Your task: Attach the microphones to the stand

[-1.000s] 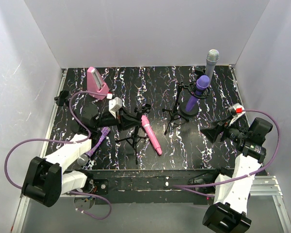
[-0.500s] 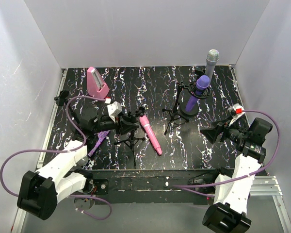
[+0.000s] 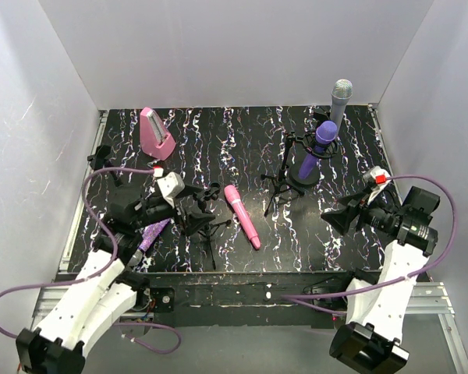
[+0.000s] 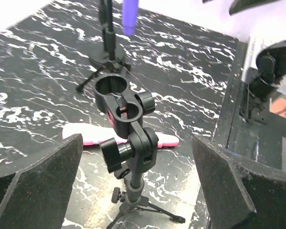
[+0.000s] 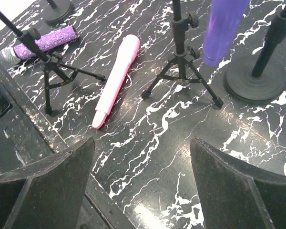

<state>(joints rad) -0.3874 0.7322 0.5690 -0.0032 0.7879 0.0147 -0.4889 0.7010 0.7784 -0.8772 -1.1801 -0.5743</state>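
A pink microphone [image 3: 242, 216] lies flat mid-table, also seen in the right wrist view [image 5: 117, 78]. A glittery purple microphone [image 3: 152, 233] lies at the near left. The dark purple microphone [image 3: 317, 146] sits in a tripod stand's ring holder. The silver-grey microphone [image 3: 340, 99] stands upright behind it. A small black tripod stand [image 3: 206, 216] with an empty clip [image 4: 118, 90] stands between my left gripper's [image 4: 137, 157] wide open fingers, untouched. My right gripper [image 5: 142, 157] hangs open over bare table at the near right, holding nothing.
A pink wedge-shaped box [image 3: 154, 131] stands at the back left. A second tripod stand [image 3: 278, 185], holding the dark purple microphone, rises beside a round base. White walls close in the table on three sides. A metal rail [image 3: 242, 288] runs along the near edge.
My left gripper went from shut to wide open, letting go of the small tripod stand, and drew back left. The stand now stands free. The right arm barely moved.
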